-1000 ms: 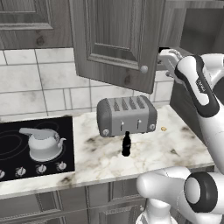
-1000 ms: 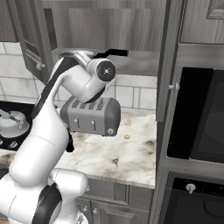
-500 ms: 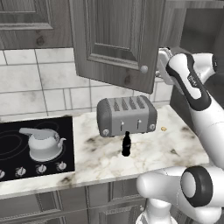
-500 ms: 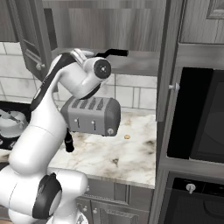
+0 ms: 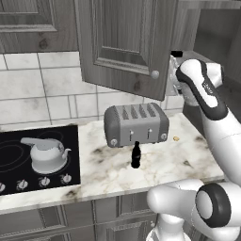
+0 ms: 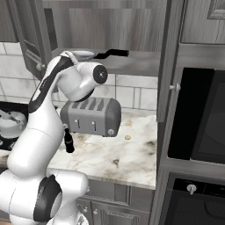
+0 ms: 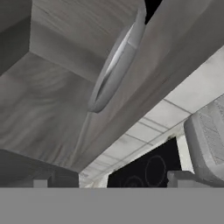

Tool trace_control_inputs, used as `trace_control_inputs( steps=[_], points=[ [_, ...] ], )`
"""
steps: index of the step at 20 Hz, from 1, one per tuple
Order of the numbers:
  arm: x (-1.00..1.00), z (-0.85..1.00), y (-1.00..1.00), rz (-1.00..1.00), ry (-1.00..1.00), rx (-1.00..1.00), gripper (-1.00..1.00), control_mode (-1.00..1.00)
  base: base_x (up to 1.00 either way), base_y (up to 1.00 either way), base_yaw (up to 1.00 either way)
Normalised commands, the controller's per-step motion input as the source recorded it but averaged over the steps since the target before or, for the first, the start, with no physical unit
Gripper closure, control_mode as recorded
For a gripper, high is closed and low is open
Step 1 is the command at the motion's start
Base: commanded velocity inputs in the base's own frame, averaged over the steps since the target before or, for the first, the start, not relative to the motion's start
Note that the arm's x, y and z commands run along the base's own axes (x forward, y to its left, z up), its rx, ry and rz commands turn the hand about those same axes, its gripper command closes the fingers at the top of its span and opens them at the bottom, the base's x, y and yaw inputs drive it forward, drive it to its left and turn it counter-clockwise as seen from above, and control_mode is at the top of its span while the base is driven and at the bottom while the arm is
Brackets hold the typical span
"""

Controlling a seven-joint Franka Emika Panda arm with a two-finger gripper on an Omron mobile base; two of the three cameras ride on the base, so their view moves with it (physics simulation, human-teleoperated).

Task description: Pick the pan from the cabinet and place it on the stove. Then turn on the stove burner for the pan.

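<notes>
Tool (image 7: 107, 179) released, its tips spread wide just before the open cabinet (image 7: 52, 113). Beyond them the pan (image 7: 116, 61) rests on the cabinet shelf, handle (image 6: 112, 53) jutting out. Farther off, the stove (image 5: 28, 155) carries a kettle (image 5: 46, 155) beside the toaster (image 5: 136, 124) on the surface (image 5: 108, 169).

Pan (image 7: 114, 61): silver steel, black handle (image 6: 112, 53), resting on cabinet shelf. Cabinet (image 5: 123, 42): dark grey wood-grain, door open. Stove (image 5: 19, 155): flat black glass, silver knobs along front.
</notes>
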Motion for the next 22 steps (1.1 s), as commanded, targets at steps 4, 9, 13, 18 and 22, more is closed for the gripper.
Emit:
trace_control_inputs(
  steps=[4,9,13,18,22],
  points=[
    [-0.16,-0.05,0.63,0.20,0.00,0.06,-1.00,-1.00,0.00,0.00,0.00],
    [-0.39,0.00,0.68,0.23,0.00,0.02,-1.00,-1.00,0.00,0.00,0.00],
    [-0.50,0.00,0.72,0.23,0.00,0.00,-1.00,-1.00,0.00,0.00,0.00],
    [-0.54,0.00,0.72,0.21,-0.02,0.00,-1.00,-1.00,0.00,0.00,0.00],
    [-0.52,0.00,0.72,0.19,-0.02,0.00,-1.00,-1.00,0.00,0.00,0.00]
  ],
)
